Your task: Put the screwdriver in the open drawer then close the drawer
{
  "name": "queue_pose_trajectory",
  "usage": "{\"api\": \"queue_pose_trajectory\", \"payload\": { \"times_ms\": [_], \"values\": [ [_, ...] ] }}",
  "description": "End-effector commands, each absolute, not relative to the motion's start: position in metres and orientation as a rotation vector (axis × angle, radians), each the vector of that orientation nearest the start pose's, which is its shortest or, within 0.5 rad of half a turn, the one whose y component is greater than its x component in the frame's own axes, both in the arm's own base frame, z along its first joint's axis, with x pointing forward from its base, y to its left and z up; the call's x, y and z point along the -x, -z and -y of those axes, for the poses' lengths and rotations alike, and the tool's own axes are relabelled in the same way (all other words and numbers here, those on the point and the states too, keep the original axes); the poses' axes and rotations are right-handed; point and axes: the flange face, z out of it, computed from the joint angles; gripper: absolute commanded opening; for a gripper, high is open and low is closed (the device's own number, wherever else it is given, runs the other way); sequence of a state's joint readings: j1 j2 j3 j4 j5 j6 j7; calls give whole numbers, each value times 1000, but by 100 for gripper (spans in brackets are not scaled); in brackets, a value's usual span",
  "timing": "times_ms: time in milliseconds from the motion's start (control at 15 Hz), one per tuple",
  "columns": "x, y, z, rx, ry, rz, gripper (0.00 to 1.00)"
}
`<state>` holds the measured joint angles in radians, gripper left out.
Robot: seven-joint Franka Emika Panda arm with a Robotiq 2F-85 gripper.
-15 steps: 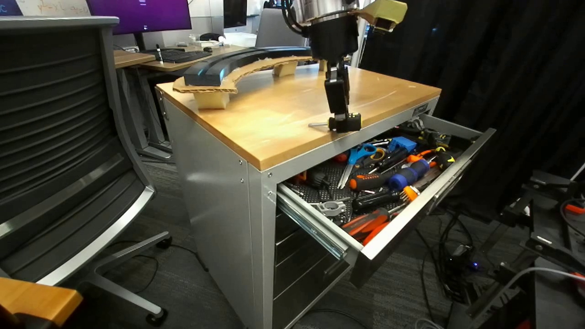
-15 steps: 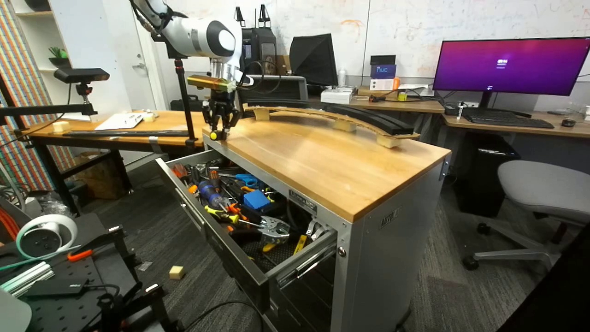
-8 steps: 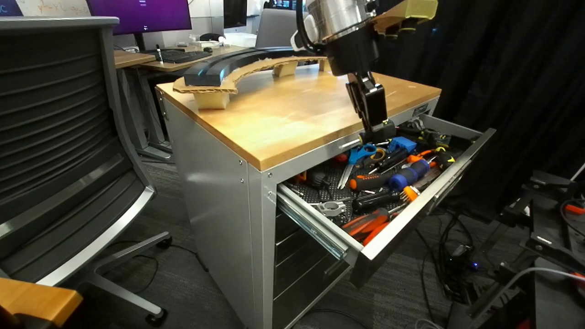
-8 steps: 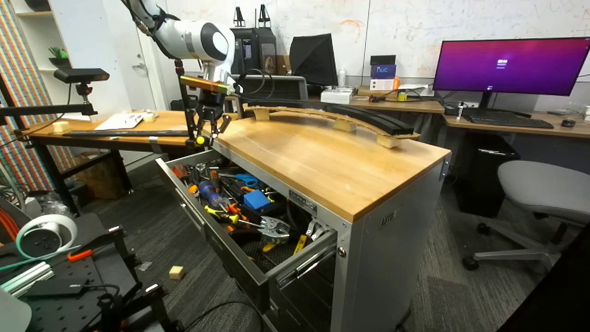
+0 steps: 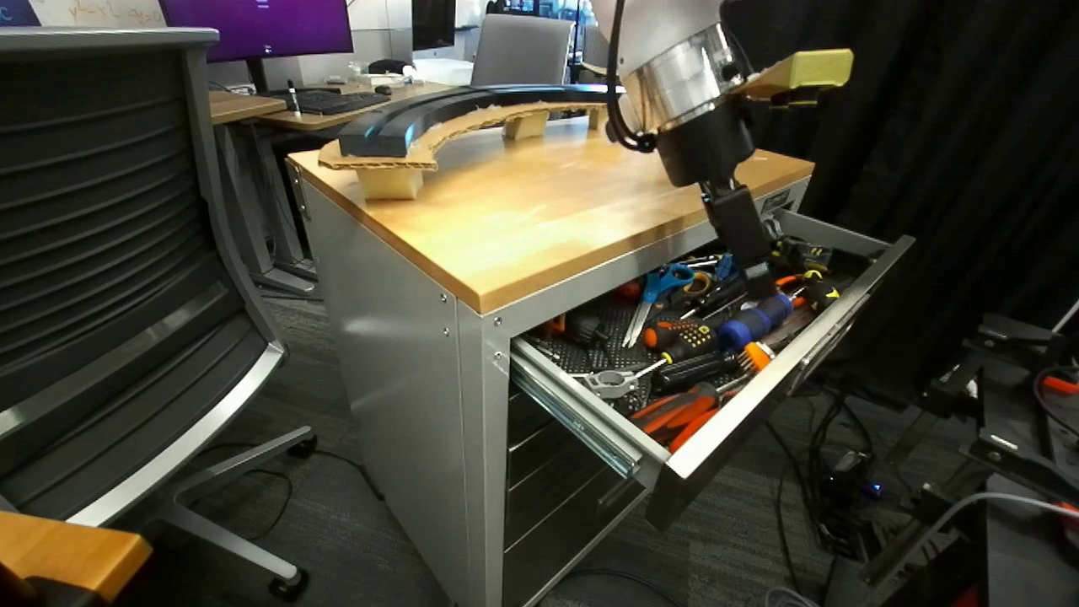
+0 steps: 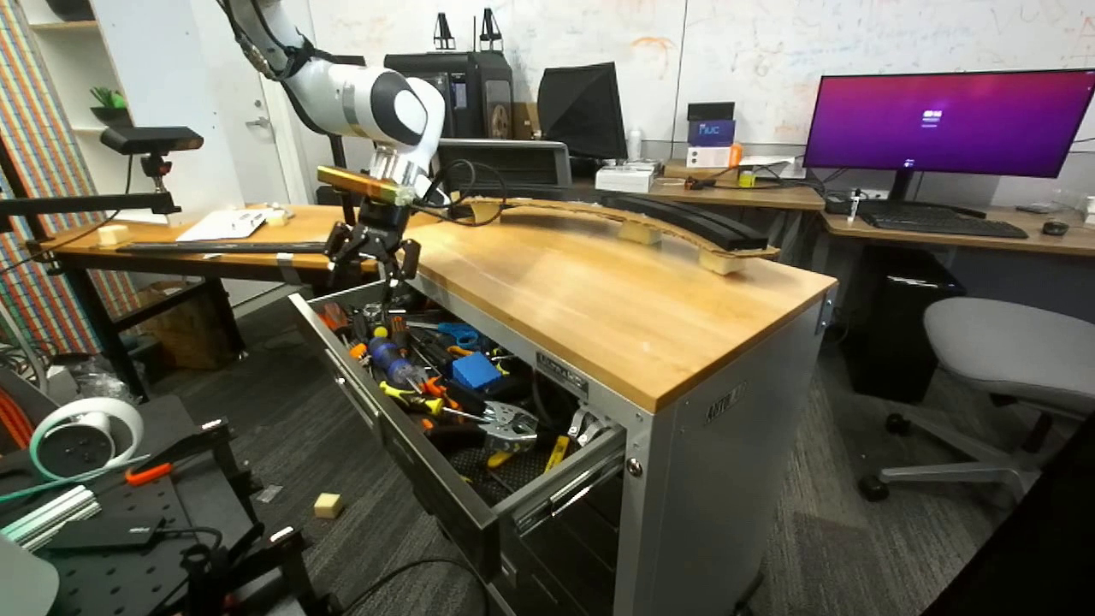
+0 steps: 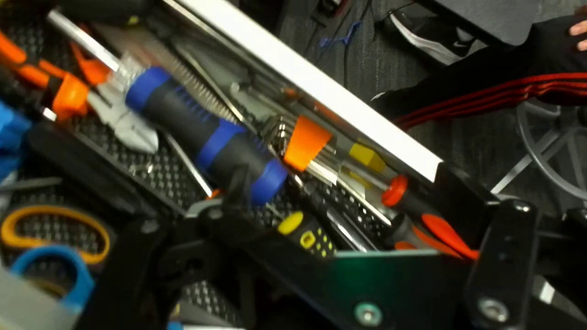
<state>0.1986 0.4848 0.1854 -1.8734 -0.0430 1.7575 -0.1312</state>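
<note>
My gripper point(image 6: 372, 263) is sitting farther over the drawer point(image 5: 725, 426) than half a second ago, and the screwdriver point(image 5: 695, 339) is no longer riding in it. Its jaws are standing wide apart, holding nothing. In an exterior view the screwdriver is lying at seven to eight o'clock from them, among other tools point(image 5: 746, 327) inside. I'm judging the placing done; the drawer is standing pulled out, so closing it is remaining.

In an exterior view, the gripper point(image 5: 753, 261) has room at ten o'clock, above the surface point(image 5: 573, 194); tools point(image 5: 695, 369) crowd seven, the drawer lip point(image 5: 805, 343) five.
</note>
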Motion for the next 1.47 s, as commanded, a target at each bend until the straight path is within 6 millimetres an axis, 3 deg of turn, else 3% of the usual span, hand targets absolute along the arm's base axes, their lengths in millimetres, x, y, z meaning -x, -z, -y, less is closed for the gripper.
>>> {"api": "queue_pose_trajectory", "payload": {
  "times_ms": [0,200,267,333,733,933,1067,1400],
  "values": [
    [-477,-209,-173,2930,-971,483,100],
    [-459,-194,-153,2900,-997,237,100],
    [-455,-191,-148,2880,-1001,159,75],
    [-452,-188,-144,2869,-994,81,75],
    [-480,-155,-132,2898,-858,-338,27],
    [-505,-157,-152,3020,-785,-321,6],
    [-523,-164,-167,3104,-725,-289,0],
    [-555,-163,-191,3338,-521,-173,3]
  ]
}}
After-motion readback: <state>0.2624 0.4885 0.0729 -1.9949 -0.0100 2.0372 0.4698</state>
